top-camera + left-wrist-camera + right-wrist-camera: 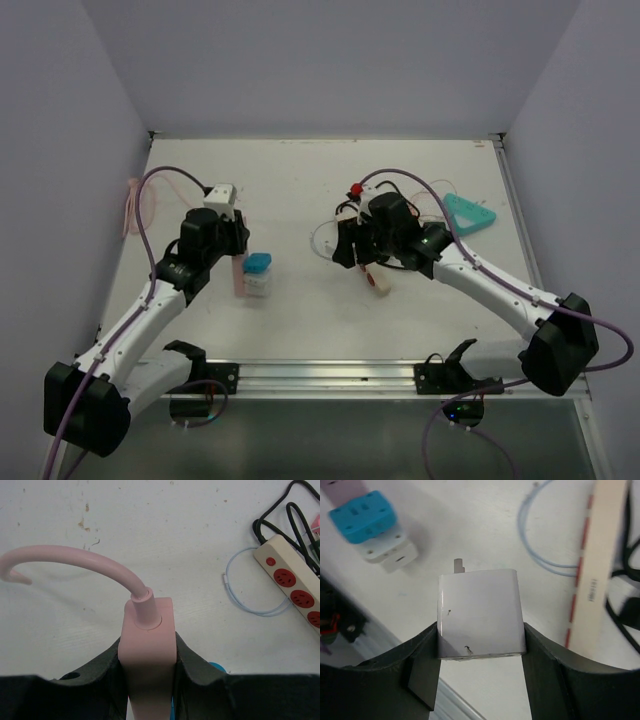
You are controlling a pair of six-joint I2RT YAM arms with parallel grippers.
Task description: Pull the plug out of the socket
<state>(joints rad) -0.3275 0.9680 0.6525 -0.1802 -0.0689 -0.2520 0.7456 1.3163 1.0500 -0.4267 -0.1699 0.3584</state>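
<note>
Plain pale lavender walls (330,60) are enclosing a white counter (300,320) on three sides. Soft, even light is falling across its scuffed surface, and a metal rail (330,375) is running along its near edge.

Twelve o'clock, bench (300,180) wide open! Blue adapter (258,268) crowds left tool (238,255) at three; cables (320,237), beige strip (379,283) hem right tool (356,258); teal triangle (468,215) at two.

matt plastics over a scuffed white table top (150,525).
pink socket block (148,645) was smooth matt plastic, its cable (85,557) smooth with a faint sheen; white plug (480,612) was satin plastic with dark flecks, its prong (458,566) dull metal; table top looked grainy and stained.
</note>
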